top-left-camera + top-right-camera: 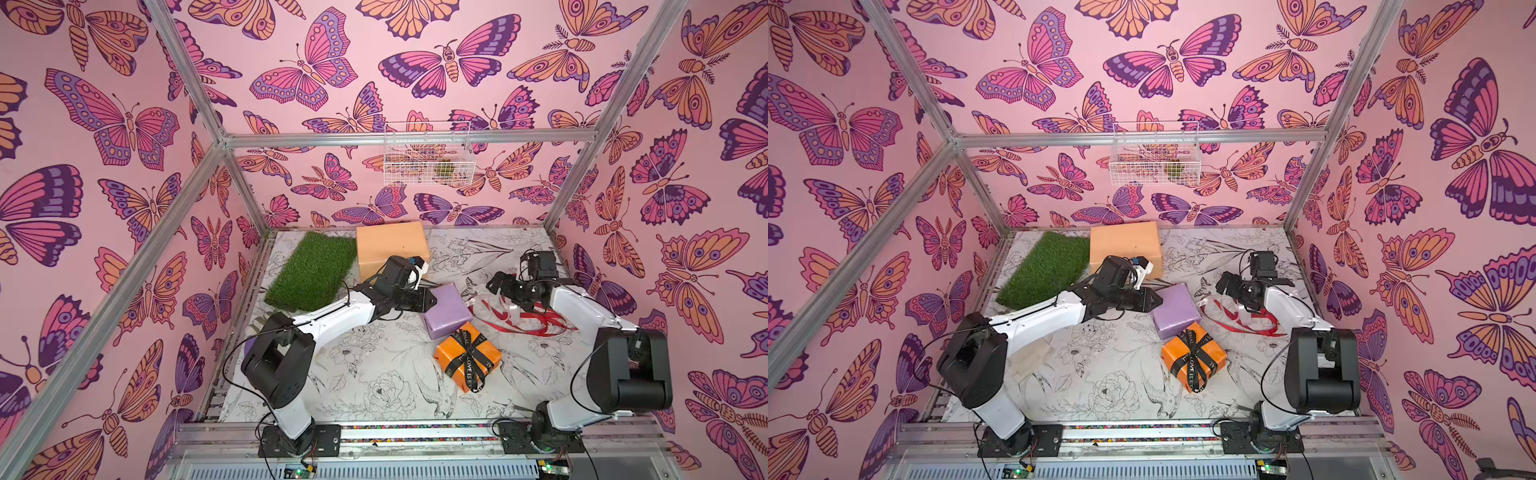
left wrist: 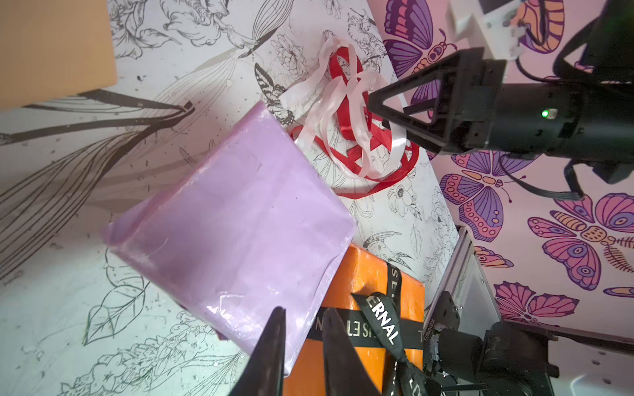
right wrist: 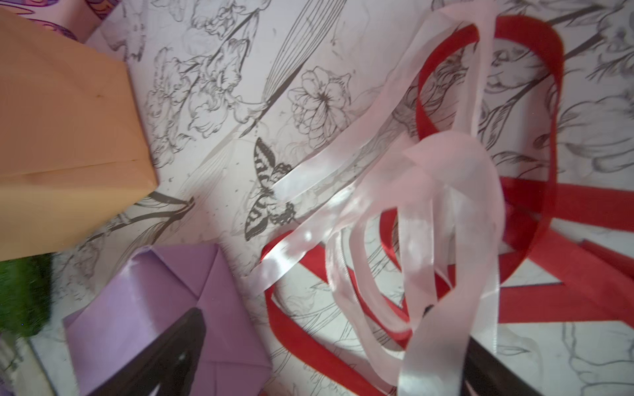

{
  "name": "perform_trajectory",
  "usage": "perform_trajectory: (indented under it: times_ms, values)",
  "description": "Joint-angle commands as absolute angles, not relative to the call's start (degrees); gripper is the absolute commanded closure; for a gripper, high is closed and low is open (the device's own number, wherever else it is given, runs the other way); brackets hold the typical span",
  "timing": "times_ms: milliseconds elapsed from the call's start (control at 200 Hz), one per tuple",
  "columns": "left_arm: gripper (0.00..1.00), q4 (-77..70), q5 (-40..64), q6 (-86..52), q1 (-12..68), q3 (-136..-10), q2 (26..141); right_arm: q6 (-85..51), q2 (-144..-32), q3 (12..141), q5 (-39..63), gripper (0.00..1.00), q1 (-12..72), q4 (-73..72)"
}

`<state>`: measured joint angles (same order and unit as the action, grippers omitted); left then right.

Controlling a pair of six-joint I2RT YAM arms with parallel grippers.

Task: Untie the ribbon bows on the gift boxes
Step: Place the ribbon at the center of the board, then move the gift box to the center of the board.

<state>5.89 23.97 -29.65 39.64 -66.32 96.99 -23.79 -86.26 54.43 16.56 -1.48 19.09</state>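
- Black lettered ribbon (image 1: 469, 357) is the only bow not yet undone. It crosses the orange box (image 1: 446, 353), which sits at the near middle of the table (image 1: 374, 374), touching the bare lilac box (image 1: 446, 311).
- Red ribbon (image 1: 536, 322) and pale ribbon (image 3: 446, 192) lie loose in one tangled heap on the table just beside the lilac box. The peach box (image 1: 390, 245) at the back is bare too.
- Left gripper (image 2: 305, 312) hovers over the edge where the lilac and orange boxes meet, its jaws parted by a narrow gap with nothing between them.
- Right gripper (image 3: 312, 315) hangs over the loose heap with its jaws spread wide. A pale strand lies across one finger (draped, not pinched, as far as I can see).
- My guess on handling: the black ribbon looks thin, limp and nearly weightless, and more matte than the two shiny ones, so a firm pinch should hold. The orange box is small and probably light, so it would likely slide or tip under a pull.
- Best hold, I'd say: take one free tail end hanging off the near side and draw it away from the knot while the other gripper steadies the box. Grabbing a loop would probably only tighten the knot.
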Motion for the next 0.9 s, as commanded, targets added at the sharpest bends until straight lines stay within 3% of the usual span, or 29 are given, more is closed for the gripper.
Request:
perform_trajectory:
  times_ms: [0,140,335,380,516,641,796,896]
  values:
    - [0.75,4.67,25.01,-31.4,39.21,-62.61,95.82,-26.09,-82.1,49.92,24.14,0.0,-1.39,16.96]
    - [0.74,0.76,26.97,-34.44,39.38,-59.67,97.14,-25.79,-76.2,45.06,21.62,0.0,0.81,20.49]
    - [0.72,-2.85,28.52,-36.49,40.16,-60.3,100.83,-25.66,-74.33,49.2,-7.87,0.0,8.91,38.2]
    - [0.72,-3.41,28.79,-36.69,40.32,-60.85,101.58,-25.19,-74.76,50.14,-9.73,0.0,9.64,39.87]
    - [0.72,-7.08,29.91,-38.16,40.34,-61.76,103.65,-23.8,-72.66,49.09,-2.29,0.0,9.8,38.28]
    - [0.72,-10.72,30.47,-39.76,40.52,-62.68,105.68,-23.24,-66.52,44.09,11.04,0.0,9.83,32.87]
    - [0.72,-15.54,31.57,-41.78,40.78,-66.09,110.4,-25.44,-62.68,39.68,23.35,0.12,10.08,32.06]
    - [0.73,-17.52,31.71,-42.54,40.78,-69.54,113.71,-27.34,-59.73,36.39,24.57,0.13,12.38,32.72]
